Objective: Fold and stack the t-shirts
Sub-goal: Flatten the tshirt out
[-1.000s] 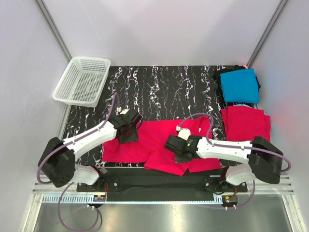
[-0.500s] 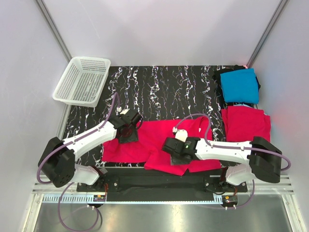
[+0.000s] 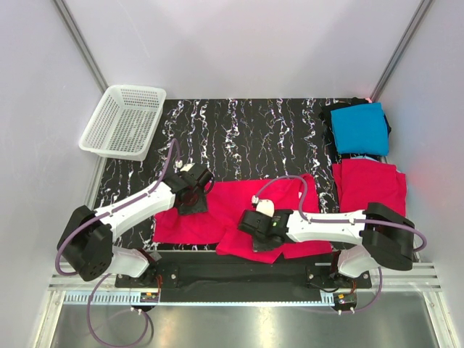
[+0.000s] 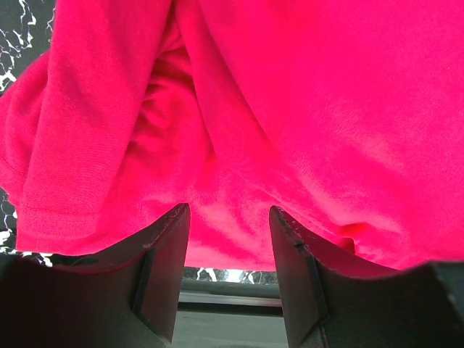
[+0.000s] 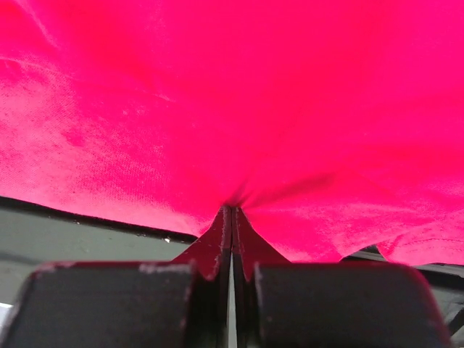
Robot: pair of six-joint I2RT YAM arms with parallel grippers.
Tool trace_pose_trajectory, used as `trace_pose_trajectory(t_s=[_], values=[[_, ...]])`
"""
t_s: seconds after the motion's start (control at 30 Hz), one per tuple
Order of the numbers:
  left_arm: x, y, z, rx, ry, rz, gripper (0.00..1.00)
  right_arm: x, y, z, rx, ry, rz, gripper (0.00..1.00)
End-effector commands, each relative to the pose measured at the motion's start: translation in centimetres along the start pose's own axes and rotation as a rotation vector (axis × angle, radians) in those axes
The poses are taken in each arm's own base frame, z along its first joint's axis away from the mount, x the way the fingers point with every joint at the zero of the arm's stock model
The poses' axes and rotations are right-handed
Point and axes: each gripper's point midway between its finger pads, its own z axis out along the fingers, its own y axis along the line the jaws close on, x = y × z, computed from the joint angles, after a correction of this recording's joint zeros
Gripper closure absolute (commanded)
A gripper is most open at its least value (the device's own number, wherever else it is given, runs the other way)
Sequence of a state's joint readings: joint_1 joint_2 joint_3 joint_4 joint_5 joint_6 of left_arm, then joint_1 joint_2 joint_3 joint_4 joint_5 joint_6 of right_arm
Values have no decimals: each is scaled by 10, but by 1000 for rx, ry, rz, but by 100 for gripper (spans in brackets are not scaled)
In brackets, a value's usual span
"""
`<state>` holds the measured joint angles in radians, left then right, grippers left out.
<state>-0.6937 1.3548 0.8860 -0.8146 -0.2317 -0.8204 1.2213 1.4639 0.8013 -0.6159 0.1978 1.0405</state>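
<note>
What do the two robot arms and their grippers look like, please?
Both arms have white tubular links with bulky black joint housings; the left arm and right arm each carry a looping purple cable. The left gripper and right gripper are black, flat-sided and scuffed.

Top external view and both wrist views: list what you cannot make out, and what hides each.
Black t-shirt, top external view: almost all covered by the turquoise t-shirt.
Spread red t-shirt, both wrist views: outline cut off by frame edges.
Right jaws, top external view: hidden under the right arm.
Left jaws, left wrist view: contact with the cloth unclear.
</note>
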Motion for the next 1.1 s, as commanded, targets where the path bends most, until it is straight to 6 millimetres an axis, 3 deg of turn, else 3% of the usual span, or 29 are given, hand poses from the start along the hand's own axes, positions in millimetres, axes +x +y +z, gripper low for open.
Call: trace_pose_trajectory(t_s=[0.0, 0.13, 0.27, 0.4, 0.47, 0.53, 0.6, 0.7, 0.8, 1.07], values=[[-9, -9, -9, 41, -34, -3, 47, -6, 1, -3, 18, -28, 7, 100], [-10, -9, -11, 45, -38, -2, 47, -31, -3, -20, 91, -117, -34, 100], [-11, -8, -12, 41, -40, -1, 47, -73, 8, -52, 112, -261, -82, 100], [-11, -7, -13, 39, -45, -1, 47, -105, 15, -69, 116, -342, -118, 100], [-12, -7, -14, 39, -45, -4, 47, -119, 13, -67, 123, -330, -105, 100], [-12, -6, -15, 36, -47, -4, 47, -120, 10, -60, 144, -306, -124, 100], [-12, -5, -15, 31, -50, -6, 47, -110, 11, -50, 138, -260, -132, 75], [-12, -2, -15, 18, -53, -6, 47, -91, 11, -41, 101, -213, -114, 54], [-10, 0, -12, 8, -51, -11, 41, -70, 9, -36, 68, -176, -77, 48], [-7, 1, -7, -4, -38, -16, 33, -16, 5, -21, 14, -61, -41, 46]])
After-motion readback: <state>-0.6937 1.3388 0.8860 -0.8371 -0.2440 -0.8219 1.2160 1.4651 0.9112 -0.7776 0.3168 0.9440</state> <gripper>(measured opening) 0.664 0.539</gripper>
